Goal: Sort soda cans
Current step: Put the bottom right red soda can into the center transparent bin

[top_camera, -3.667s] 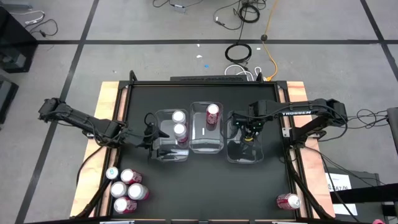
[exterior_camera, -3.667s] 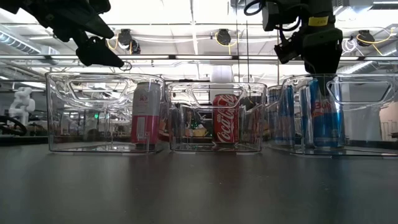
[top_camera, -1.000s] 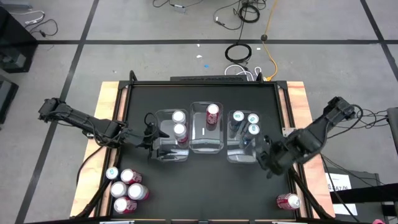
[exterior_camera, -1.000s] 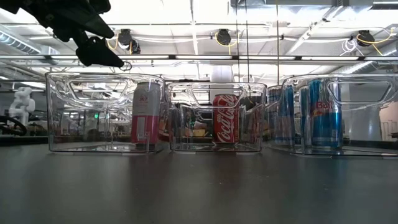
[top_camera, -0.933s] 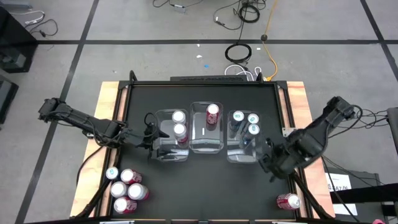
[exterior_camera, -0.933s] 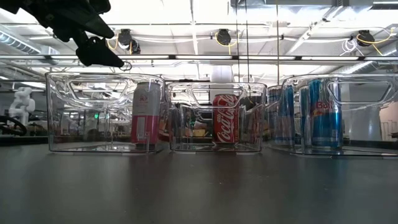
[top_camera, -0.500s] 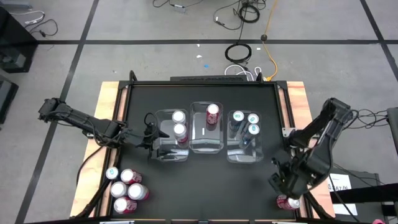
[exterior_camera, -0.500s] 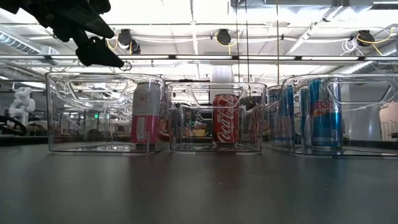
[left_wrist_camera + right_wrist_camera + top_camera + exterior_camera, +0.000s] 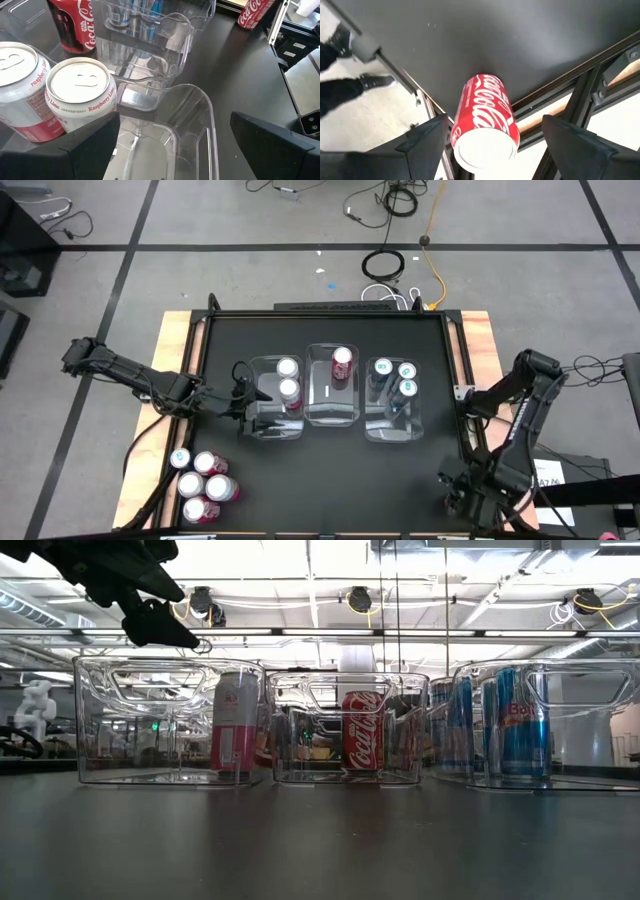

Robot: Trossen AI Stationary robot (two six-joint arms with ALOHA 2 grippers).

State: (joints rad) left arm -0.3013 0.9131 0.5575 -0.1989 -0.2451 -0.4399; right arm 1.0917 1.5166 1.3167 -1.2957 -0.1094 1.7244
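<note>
Three clear bins stand in a row mid-table. The left bin (image 9: pixel 268 434) holds two white-and-pink raspberry cans (image 9: pixel 80 95). The middle bin (image 9: pixel 330 420) holds one upright red cola can (image 9: pixel 362 735), and the right bin (image 9: pixel 392 436) holds blue-and-silver cans (image 9: pixel 500 720). Several more cans (image 9: pixel 203 486) stand at the near left corner. A red cola can (image 9: pixel 485 122) stands upright at the near right corner. My right gripper (image 9: pixel 500 145) is open above it, one finger on each side, apart from it. My left gripper (image 9: pixel 175 150) hangs open over the left bin.
The table's metal frame rail (image 9: pixel 570 107) and wooden border run close beside the standing can. The black mat (image 9: pixel 330 480) between the bins and the near edge is bare. In the low view my left gripper (image 9: pixel 150 610) hangs above the left bin's rim.
My right gripper has swung from over the right bin toward the table's near right corner and now covers the standing red can in the high view. The left arm and all cans have kept still.
</note>
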